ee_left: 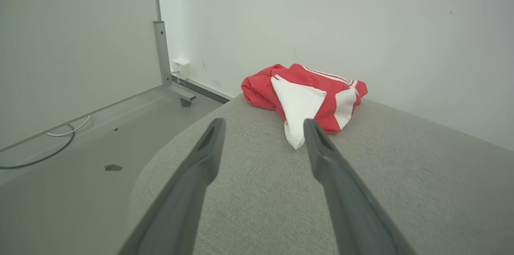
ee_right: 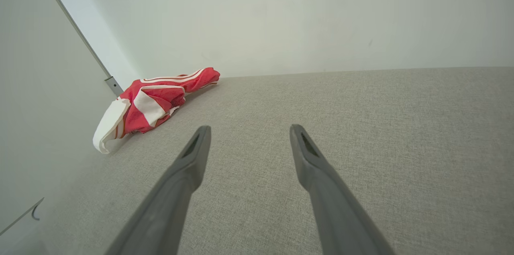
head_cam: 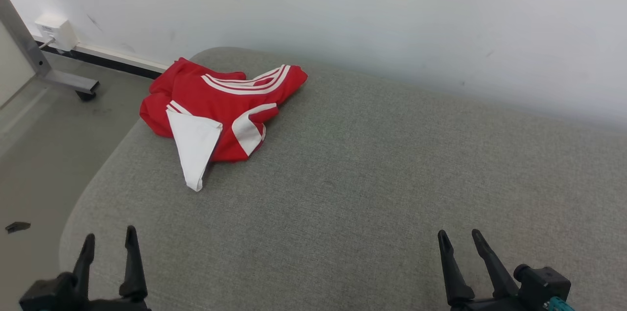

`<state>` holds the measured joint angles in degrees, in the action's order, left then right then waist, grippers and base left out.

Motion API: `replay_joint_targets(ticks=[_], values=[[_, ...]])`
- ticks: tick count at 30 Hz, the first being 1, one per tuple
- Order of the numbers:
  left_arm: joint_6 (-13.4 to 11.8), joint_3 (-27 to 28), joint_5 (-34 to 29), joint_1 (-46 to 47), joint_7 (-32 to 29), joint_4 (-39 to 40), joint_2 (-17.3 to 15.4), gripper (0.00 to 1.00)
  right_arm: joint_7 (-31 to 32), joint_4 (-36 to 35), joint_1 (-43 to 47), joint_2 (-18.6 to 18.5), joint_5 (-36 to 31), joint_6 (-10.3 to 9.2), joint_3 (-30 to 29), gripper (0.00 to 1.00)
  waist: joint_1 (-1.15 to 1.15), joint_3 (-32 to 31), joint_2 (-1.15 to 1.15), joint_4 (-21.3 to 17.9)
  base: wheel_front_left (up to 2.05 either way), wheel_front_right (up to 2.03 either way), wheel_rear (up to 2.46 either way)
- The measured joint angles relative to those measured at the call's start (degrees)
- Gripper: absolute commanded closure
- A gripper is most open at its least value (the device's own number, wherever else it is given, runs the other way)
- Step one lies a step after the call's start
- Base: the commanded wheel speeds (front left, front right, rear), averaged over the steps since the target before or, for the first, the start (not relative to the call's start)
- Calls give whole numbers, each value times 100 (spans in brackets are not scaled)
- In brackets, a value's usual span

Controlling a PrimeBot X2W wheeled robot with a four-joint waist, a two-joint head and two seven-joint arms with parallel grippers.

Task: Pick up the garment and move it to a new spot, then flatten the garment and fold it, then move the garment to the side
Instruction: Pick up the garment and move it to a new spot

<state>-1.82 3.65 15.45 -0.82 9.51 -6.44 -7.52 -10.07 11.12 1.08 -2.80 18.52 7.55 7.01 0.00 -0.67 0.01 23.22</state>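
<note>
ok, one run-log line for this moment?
step: pick not yet begun | garment: crumpled, far-left corner of grey cushion, untouched | left gripper: jaws open, empty | right gripper: jaws open, empty

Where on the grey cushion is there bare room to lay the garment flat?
The grey cushion is bare from the red and white garment rightward along the white wall and down to the open right gripper. A narrower bare strip lies between garment and open left gripper. Only the far left corner, under the bunched garment, is crowded.
</note>
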Motion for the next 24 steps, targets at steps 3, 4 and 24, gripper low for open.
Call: replay_joint_targets(ticks=[3,4,24], values=[[34,46,85,235,7,-9,-65,0,45,-34,-69,0,-60,0,-48,0,0,92,0,-43,0,0,0],[42,62,99,336,7,-10,-105,0,51,-46,-111,0,-101,0,-78,0,0,128,0,-67,0,0,0],[537,672,766,3849,-410,-727,-1573,0,225,-779,-821,-5,-768,0,-856,0,2,1518,1,-1250,0,0,0]])
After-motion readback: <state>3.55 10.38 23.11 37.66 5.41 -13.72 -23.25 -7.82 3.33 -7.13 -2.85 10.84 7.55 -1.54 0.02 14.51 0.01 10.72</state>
